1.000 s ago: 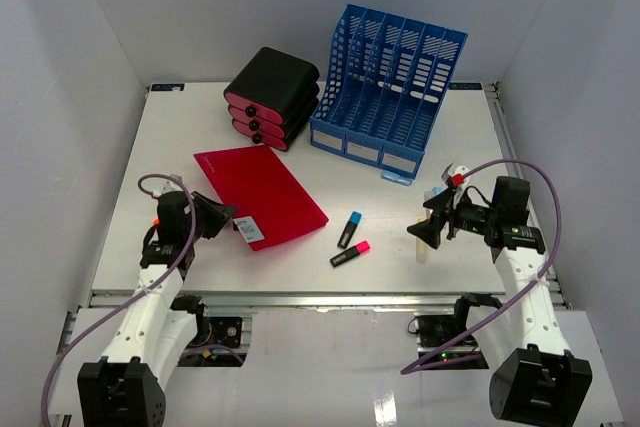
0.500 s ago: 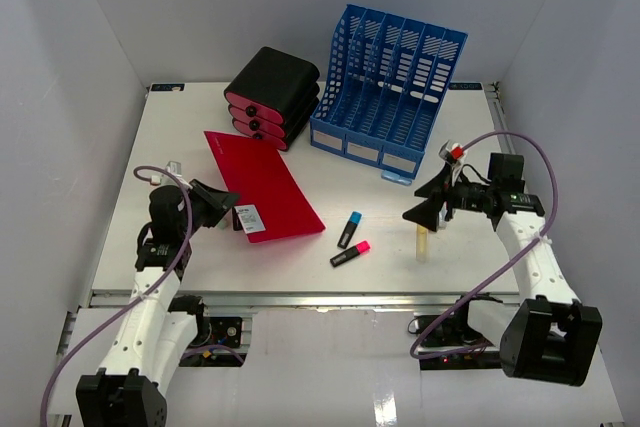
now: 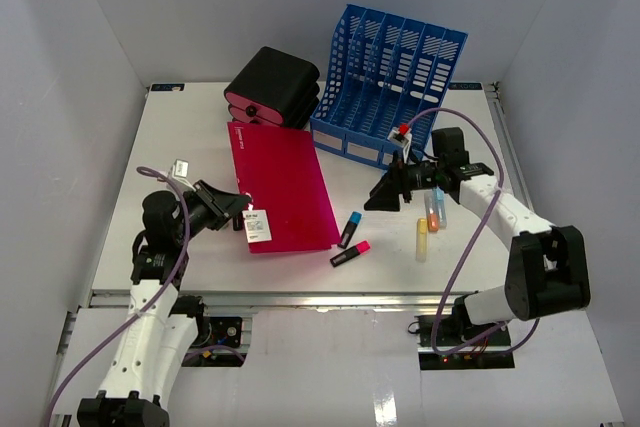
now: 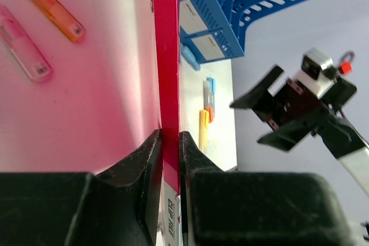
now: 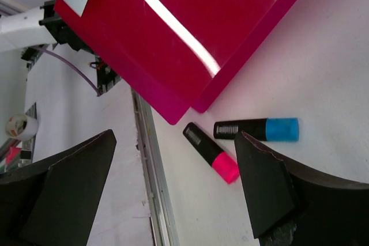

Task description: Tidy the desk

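The desk (image 3: 180,137) is the white tabletop. A red clip file (image 3: 285,187) is held up above it, running from near the black stack to the middle. My left gripper (image 3: 236,210) is shut on the file's near-left edge by its white label; the left wrist view shows the red edge (image 4: 167,56) clamped between both fingers (image 4: 141,165). My right gripper (image 3: 385,197) is open and empty, hovering right of the file. Below it lie a pink-capped highlighter (image 5: 210,152) and a blue-capped one (image 5: 256,129), next to the file's corner (image 5: 190,33).
A blue file rack (image 3: 388,87) and a black-and-pink stack (image 3: 272,87) stand at the back. Yellow (image 3: 421,240) and orange (image 3: 432,215) highlighters and a blue pen (image 3: 440,205) lie at the right. The metal front rail (image 5: 147,159) runs close to the highlighters.
My left gripper has swung the red file round so that it points toward the back. My right arm has moved left and back, uncovering the orange highlighter and the blue pen.
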Robot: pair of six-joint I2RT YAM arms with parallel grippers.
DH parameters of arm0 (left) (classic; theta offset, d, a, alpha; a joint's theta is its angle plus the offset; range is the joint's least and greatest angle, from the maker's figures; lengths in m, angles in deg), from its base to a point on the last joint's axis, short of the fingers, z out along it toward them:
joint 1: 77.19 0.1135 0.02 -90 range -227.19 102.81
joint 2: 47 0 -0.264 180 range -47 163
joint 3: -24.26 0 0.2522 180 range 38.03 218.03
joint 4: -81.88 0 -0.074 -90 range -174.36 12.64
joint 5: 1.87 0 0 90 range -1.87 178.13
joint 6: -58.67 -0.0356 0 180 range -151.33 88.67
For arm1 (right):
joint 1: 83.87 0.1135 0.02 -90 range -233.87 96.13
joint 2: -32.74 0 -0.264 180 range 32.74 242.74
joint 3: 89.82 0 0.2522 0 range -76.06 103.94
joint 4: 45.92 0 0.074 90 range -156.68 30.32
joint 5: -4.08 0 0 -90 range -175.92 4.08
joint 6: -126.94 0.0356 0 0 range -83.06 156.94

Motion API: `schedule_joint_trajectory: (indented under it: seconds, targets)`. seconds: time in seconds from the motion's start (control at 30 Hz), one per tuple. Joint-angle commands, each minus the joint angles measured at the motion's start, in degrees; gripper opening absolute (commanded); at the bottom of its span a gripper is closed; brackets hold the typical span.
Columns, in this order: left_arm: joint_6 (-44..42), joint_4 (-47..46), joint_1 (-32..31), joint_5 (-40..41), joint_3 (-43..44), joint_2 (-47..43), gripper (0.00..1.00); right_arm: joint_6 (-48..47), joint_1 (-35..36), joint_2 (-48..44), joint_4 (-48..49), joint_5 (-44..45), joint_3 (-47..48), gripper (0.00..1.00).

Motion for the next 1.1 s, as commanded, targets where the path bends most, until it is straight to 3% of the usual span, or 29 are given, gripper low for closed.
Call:
schedule_joint_trajectory:
  seconds: [0.0,0.3,0.57,0.93,1.07]
  targets:
    - [1.1,-2.7,0.0,-5.5,3.9,-1.2,0.00,9.1,1.5,4.5,8.2,-0.5,5.4,0.90]
    - [2.0,-4.3,-0.2,-8.1,8.1,0.7,0.00,24.1,2.4,12.2,23.9,-3.9,6.6,0.90]
    - [2.9,-6.1,-0.6,-9.8,10.5,2.1,0.00,50.3,3.2,16.7,55.2,-5.5,3.6,0.90]
    - [4.6,-8.5,-1.2,-11.8,14.2,3.8,0.00,48.9,5.6,21.3,59.1,-1.3,5.3,0.90]
    - [5.9,-10.2,-1.6,-12.9,14.8,4.5,0.00,54.2,5.6,23.2,67.2,-2.2,4.8,0.90]
